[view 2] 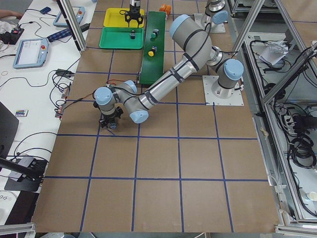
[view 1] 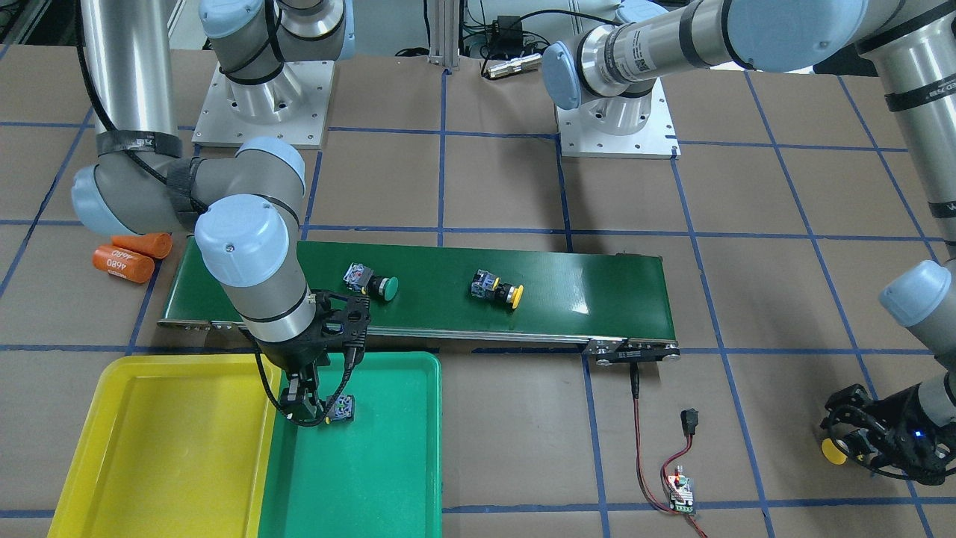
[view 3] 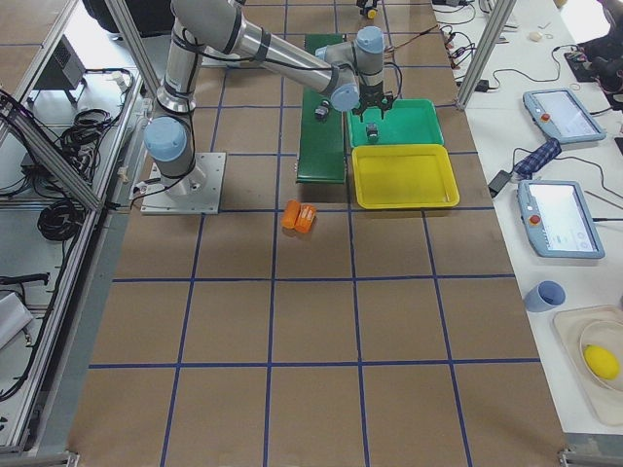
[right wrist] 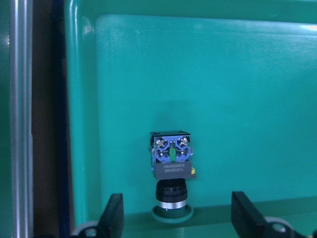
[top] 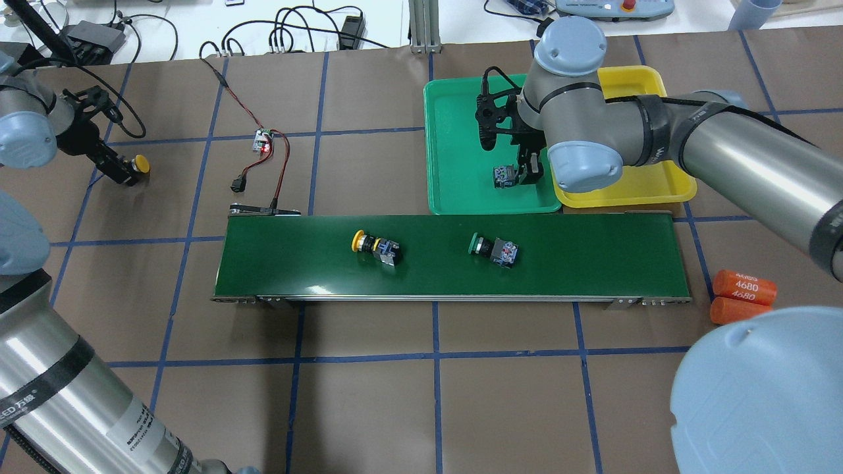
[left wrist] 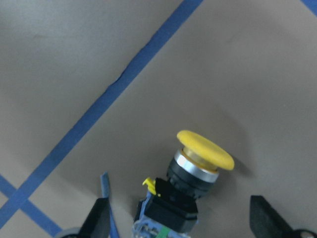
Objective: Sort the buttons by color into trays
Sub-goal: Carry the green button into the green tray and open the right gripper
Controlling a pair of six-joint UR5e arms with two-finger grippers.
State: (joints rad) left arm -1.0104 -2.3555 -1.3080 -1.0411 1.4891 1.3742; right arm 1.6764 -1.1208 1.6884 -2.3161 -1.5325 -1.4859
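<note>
My right gripper (right wrist: pixel 177 198), jaws wide and holding nothing, straddles a green button (right wrist: pixel 171 166) in the green tray (right wrist: pixel 223 74); my left gripper (left wrist: pixel 179 202) likewise straddles a yellow button (left wrist: pixel 200 158) on the table (left wrist: pixel 247 64).

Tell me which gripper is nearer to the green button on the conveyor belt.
Right. The right gripper hangs over the green tray, just across the belt edge from the green button; the left gripper is out past the belt's other end.

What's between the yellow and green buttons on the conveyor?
Nothing. In the overhead view the conveyor is bare between the yellow button and the green button.
</note>
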